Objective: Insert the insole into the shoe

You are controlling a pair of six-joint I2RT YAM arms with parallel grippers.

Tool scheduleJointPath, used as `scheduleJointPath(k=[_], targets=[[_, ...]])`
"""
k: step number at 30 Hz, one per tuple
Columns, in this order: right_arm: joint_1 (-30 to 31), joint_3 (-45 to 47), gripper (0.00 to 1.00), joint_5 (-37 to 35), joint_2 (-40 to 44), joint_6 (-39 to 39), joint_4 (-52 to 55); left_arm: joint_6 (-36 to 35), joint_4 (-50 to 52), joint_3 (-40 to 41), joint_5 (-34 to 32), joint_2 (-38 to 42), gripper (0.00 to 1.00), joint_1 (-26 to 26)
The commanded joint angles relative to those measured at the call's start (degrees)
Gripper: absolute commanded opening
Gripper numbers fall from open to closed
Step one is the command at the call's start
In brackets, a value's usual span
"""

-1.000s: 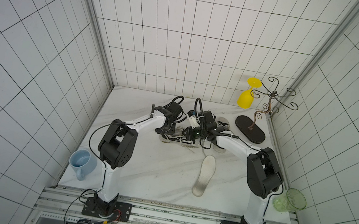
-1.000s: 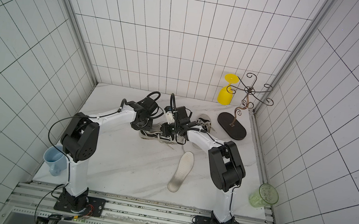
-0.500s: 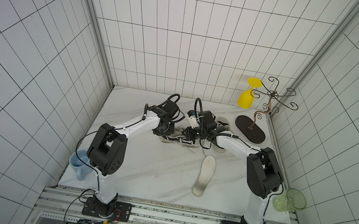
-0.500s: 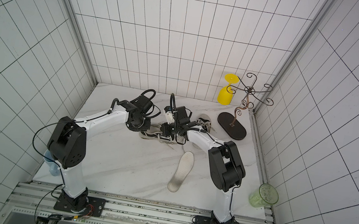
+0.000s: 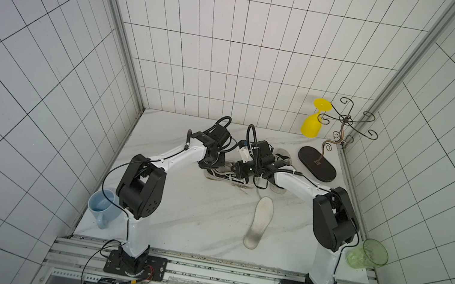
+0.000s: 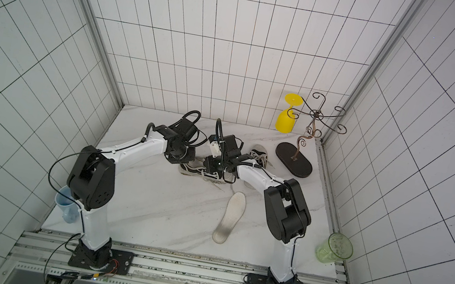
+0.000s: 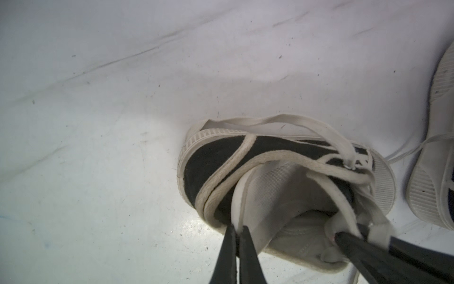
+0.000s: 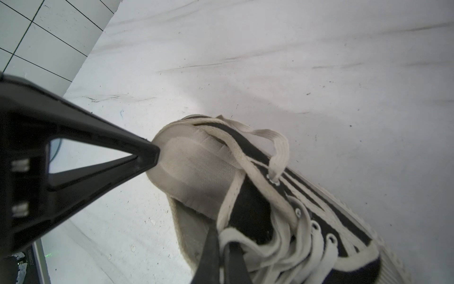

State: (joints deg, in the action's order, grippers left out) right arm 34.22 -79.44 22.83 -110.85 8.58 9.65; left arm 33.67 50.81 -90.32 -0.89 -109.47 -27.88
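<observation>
White tiled walls (image 5: 235, 55) enclose a marbled tabletop (image 5: 191, 215). A black-and-white shoe (image 5: 228, 177) lies toward the back of it, held at the front of its opening. The left gripper (image 7: 236, 228) is clamped on the edge of a pale insole that is partly in the opening. The right gripper (image 8: 223, 239) is pinched tight on the laced front edge, though it cannot be told whether tongue or lace sits between its fingers.

Likely hazards:
- Both grips are thin pinches, so a stronger push may twist the insole in the left one or drag the shoe across the smooth top.
- A loose lace (image 7: 258, 123) loops over the heel and across the mouth, where it may snag whatever is pushed in.
- Neither gripper is free, and if the right one lets go, the mouth may sag shut.
- The insole looks thin and flexible, and may buckle against the tongue if it is not fed in toe first.

Another insole (image 5: 259, 222) lies flat and bare on the tabletop, outside the shoe and touching neither gripper. In both top views it sits well apart from them, nearer the front edge and closer to the right arm than the left, with its far tip near the trailing laces.
</observation>
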Motion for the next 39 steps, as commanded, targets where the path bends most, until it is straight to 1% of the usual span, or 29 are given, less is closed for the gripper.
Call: scheduleJointPath(k=[1,7,11,13,15,16,18,20,24,25,28,29,36,39], targets=[[0.52,-0.34,0.0,1.19,0.02,-0.92,-0.86,-2.58,-0.49,-3.53,-1.26,-3.72,0.0,-1.27],[0.42,-0.28,0.0,0.53,0.08,-0.91,-0.77,-5.33,3.68,-6.19,-5.98,-7.62,0.0,-2.42],[0.34,-0.56,0.0,0.68,-0.12,-1.02,-0.77,-6.46,3.31,-5.39,-11.12,-7.83,0.0,-2.74],[0.32,-0.7,0.0,0.89,-0.07,-1.02,-0.77,-8.0,3.09,-5.81,-13.96,-8.81,0.03,-2.88],[0.33,-0.78,0.0,0.9,-0.25,-1.02,-0.77,-9.94,3.92,-7.03,-16.62,-10.54,0.08,-2.95],[0.26,-0.78,0.0,0.88,-0.34,-1.02,-0.76,-10.52,3.99,-7.25,-17.25,-11.31,0.09,-2.96],[0.24,-0.81,0.0,0.71,-0.35,-1.02,-0.77,-11.46,4.75,-8.08,-16.92,-12.77,0.13,-2.96],[0.2,-0.89,0.0,0.71,-0.35,-0.98,-0.77,-11.63,6.52,-9.41,-17.96,-14.35,0.16,-3.44],[0.06,-1.16,0.0,1.04,-0.51,-1.02,-0.76,-10.59,9.52,-12.3,-23.98,-16.32,0.35,-4.57],[0.11,-1.24,0.0,1.07,-0.59,-1.02,-0.78,-10.05,10.08,-12.93,-25.66,-16.82,0.37,-4.73],[0.09,-1.22,0.0,1.05,-0.82,-1.0,-0.77,-9.02,13.03,-16.26,-29.64,-18.25,0.4,-4.94],[0.13,-1.15,0.0,0.91,-0.86,-1.02,-0.82,-8.98,13.5,-17.17,-29.68,-17.98,0.42,-5.07],[-0.17,-1.44,0.0,0.9,-1.2,-0.84,-0.86,-8.9,11.73,-16.34,-14.84,-10.03,0.48,-3.72],[-0.31,-1.58,0.0,0.88,-1.15,-0.91,-0.86,-8.33,12.32,-15.19,-11.14,-7.38,0.49,-3.24]])
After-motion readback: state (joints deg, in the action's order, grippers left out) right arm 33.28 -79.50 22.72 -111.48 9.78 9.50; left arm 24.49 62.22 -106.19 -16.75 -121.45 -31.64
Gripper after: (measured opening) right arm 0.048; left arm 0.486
